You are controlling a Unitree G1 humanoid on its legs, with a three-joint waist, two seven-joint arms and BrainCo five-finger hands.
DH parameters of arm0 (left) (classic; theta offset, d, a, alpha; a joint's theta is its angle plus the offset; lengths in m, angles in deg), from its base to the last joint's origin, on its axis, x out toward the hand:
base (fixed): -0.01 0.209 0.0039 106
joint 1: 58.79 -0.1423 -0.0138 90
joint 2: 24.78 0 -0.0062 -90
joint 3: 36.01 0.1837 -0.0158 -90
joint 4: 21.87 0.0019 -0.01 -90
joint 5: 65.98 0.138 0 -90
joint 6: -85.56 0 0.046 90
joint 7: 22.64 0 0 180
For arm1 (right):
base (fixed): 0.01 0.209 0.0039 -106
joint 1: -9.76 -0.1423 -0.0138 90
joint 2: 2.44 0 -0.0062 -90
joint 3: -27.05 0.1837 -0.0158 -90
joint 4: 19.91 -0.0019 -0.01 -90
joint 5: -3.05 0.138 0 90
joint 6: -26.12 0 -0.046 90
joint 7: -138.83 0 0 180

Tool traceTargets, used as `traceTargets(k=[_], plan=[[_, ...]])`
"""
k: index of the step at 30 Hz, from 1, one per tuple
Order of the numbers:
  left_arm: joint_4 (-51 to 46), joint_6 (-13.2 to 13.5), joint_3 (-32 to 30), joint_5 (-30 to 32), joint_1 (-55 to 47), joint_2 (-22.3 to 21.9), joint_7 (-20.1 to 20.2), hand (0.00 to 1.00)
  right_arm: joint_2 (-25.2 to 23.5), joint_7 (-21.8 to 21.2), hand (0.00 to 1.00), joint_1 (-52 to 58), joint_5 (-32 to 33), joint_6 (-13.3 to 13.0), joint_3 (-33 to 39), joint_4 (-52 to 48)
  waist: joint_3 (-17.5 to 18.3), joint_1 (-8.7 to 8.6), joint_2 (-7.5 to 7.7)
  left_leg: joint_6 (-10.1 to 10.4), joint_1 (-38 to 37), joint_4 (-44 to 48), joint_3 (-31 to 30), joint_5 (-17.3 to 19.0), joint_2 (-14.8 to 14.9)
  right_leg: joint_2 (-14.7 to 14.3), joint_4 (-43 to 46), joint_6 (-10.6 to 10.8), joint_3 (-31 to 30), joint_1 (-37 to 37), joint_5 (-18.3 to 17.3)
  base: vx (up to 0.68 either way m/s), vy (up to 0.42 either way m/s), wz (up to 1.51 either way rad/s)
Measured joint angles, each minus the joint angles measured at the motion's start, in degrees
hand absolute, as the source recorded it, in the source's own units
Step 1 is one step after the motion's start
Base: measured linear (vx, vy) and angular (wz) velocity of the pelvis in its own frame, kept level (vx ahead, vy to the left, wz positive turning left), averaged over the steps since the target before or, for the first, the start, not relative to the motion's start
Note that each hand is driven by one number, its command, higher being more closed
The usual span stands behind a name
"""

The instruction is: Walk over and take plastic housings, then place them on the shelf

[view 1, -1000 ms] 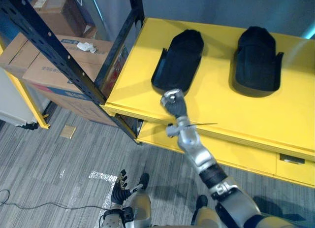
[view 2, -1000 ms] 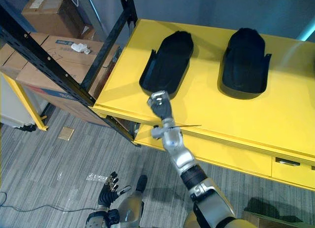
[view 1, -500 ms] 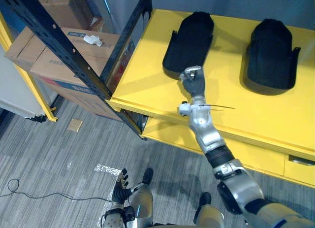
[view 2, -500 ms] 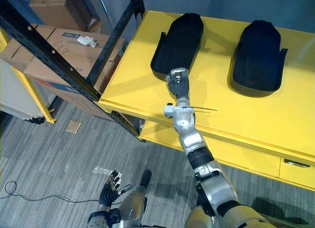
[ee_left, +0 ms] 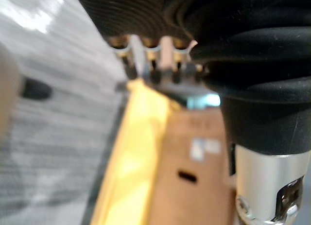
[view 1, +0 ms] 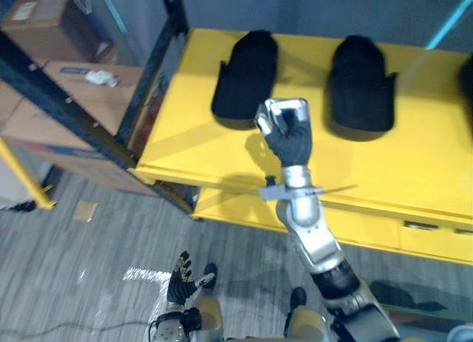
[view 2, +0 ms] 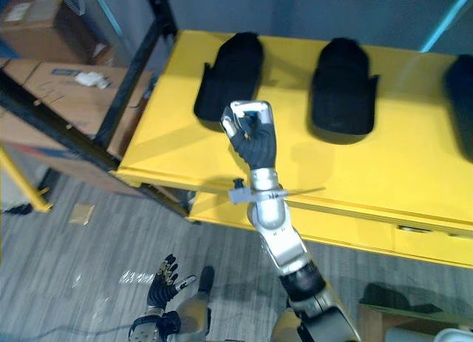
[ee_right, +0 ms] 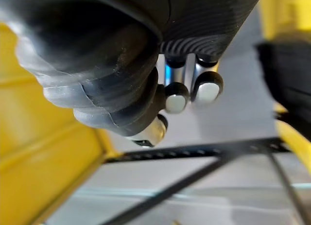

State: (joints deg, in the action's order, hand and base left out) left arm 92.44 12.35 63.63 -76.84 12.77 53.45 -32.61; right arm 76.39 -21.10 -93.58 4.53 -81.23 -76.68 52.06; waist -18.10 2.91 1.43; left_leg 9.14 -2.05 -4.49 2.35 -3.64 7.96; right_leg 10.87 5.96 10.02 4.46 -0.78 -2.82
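A broad yellow table [view 1: 199,146] with a smooth, flat top and a drawer front below its near edge carries the plastic housings. The left housing [view 1: 244,80] and the middle housing [view 1: 361,83] are matte black shells, rounded at the far end, with low side walls that flare at the near end. Both lie flat on the table top, well apart from each other. A third dark shape [view 2: 461,98] lies at the table's right edge, too cut off to make out.

The right hand [view 1: 288,139] is raised above the table's near half, between the left and middle housings and apart from both. Its silver-tipped fingers [view 1: 279,114] are curled into a fist around nothing. The left hand [view 1: 179,274] hangs low over the grey ribbed carpet [view 1: 81,238] in front of the table, fingers spread and empty.

Left of the table stands a black metal shelf rack [view 1: 157,54] with perforated posts, and brown cardboard boxes [view 1: 81,98] sit behind it.

Half a second ago the right hand was held well above the near end of the left housing. It has since lifted clear. The camera has swung right, bringing the third shape into view. Both housings lie where they did on the table.
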Motion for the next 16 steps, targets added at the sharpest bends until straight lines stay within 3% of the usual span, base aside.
traceTargets(k=[2, 3, 5, 6, 8, 9, 11, 12, 16], plan=[[3.2, -0.4, -0.5, 0.1, 0.9, 0.0, -0.6, 0.00, 1.3, 1.9, 0.00, 9.5, -0.4, -1.4, 13.5, -5.0, 2.3, -1.44, 1.57, 0.1, -2.1, 0.0, 3.3, 1.3, 0.2, -0.3, -1.0, 0.3, -3.1, -0.3, 0.7, 0.02, 0.030, -0.68], [4.3, -0.7, -1.1, 0.2, 1.1, -0.1, -1.0, 0.00, 1.8, 2.7, 0.00, 11.6, -0.5, -1.4, 17.0, -5.3, 3.1, -1.97, 1.79, 0.0, -2.5, 0.0, 4.3, 1.6, 0.3, -0.3, -1.4, 0.3, -3.7, -0.3, 0.9, 0.02, 0.039, -0.69], [10.7, -1.9, -6.3, 0.0, 1.8, -0.3, -3.1, 0.00, 2.9, 4.3, 0.00, 19.3, 0.4, -1.2, 30.6, -2.9, 6.3, -4.44, 1.95, 0.6, -4.1, 0.0, 7.6, 2.7, 1.0, -1.2, -3.1, 0.1, -6.7, -0.3, 1.9, 0.03, 0.029, -0.71], [12.5, -2.1, -7.9, -0.1, 2.0, -0.3, -3.5, 0.00, 3.1, 4.5, 0.00, 21.0, 1.5, -0.8, 33.4, -1.3, 7.1, -5.30, 1.88, 0.6, -4.4, 0.0, 8.0, 3.0, 1.2, -1.6, -3.3, 0.0, -7.3, -0.3, 2.0, 0.04, -0.003, -0.62], [17.0, -2.7, -13.2, -1.6, 2.6, -0.3, -5.1, 0.00, 3.6, 4.7, 0.00, 29.1, 7.8, 3.5, 41.1, 8.2, 8.6, -8.03, 1.41, 1.0, -5.8, 0.2, 9.6, 3.5, 2.0, -2.4, -3.6, -0.1, -8.3, -0.8, 2.0, 0.04, -0.021, -0.36], [17.7, -3.2, -13.9, -3.0, 2.8, -0.3, -5.5, 0.00, 3.6, 3.2, 0.00, 32.6, 11.5, 6.1, 43.1, 14.8, 9.0, -8.95, 0.90, 1.1, -6.3, 0.3, 10.0, 3.7, 2.2, -2.5, -3.6, -0.1, -8.6, -1.1, 2.0, 0.02, -0.014, -0.19], [17.8, -3.2, -14.5, -4.1, 2.8, -0.4, -5.8, 0.00, 2.5, 1.6, 0.00, 36.0, 14.1, 7.5, 44.1, 21.3, 9.3, -9.28, 0.28, 1.2, -6.7, 0.5, 10.7, 3.9, 2.3, -2.7, -3.6, -0.1, -9.2, -1.1, 2.0, 0.01, -0.001, -0.16], [18.9, -3.6, -15.4, -4.7, 2.9, -0.7, -6.2, 0.00, 0.5, -0.3, 0.00, 38.3, 15.9, 8.4, 44.8, 29.2, 9.7, -10.12, -0.37, 1.2, -7.1, 0.6, 10.8, 4.0, 2.4, -2.8, -3.6, -0.1, -9.4, -1.5, 2.0, -0.01, -0.001, -0.13], [23.7, -5.5, -17.4, -6.9, 4.1, -0.8, -5.7, 0.00, -1.5, -1.7, 0.00, 37.0, 15.6, 10.4, 46.3, 50.9, 10.8, -9.94, -0.89, 1.2, -8.0, 0.8, 10.8, 4.3, 2.5, -2.8, -3.8, -0.9, -9.2, -2.5, 1.5, -0.06, -0.003, -0.02]])
